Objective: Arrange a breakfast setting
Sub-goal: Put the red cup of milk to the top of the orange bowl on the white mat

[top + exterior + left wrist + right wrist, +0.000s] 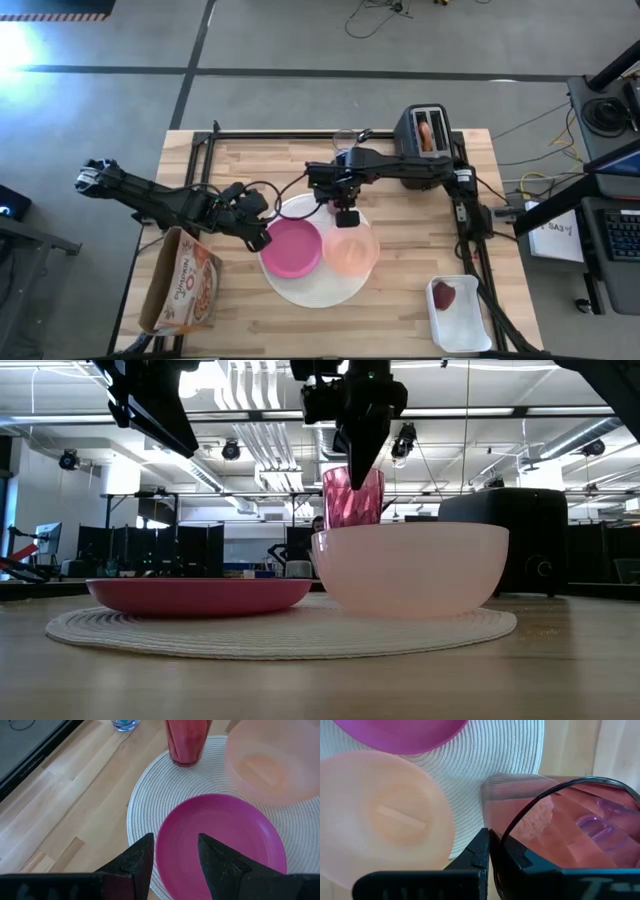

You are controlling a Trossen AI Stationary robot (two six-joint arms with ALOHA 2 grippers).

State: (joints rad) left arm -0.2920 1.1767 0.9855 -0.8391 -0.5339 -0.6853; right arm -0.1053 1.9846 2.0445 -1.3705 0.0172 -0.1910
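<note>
Wooden bench (240, 320) first. Near its middle, a large white round placemat (310, 288), ribbed and woven. Dark toaster (425, 135) at the far right corner; printed box (185, 285) standing at the near left corner.

On the white placemat's left part, a magenta plate (291, 248). On its right part and just beside that, a translucent peach bowl (351, 250). White tray (470, 335) at the near right corner.

Pink tumbler (186, 740) upright at the white placemat's far edge, seemingly standing on it, base hidden from the level view. Right claw (489, 845) clenched on its rim, one finger inside the wall and one outside. Probably light, thin, stiff plastic with faceted sides, and slippery; likely to swing or tip under a rim pinch, so best carried low and set down flat before letting go.

Left claw (175, 850) over the magenta plate's left edge, fingers parted, grasping nothing.

Clear glass (345, 140) towards the far edge. Dark-red fruit (443, 296) in the tray.
</note>
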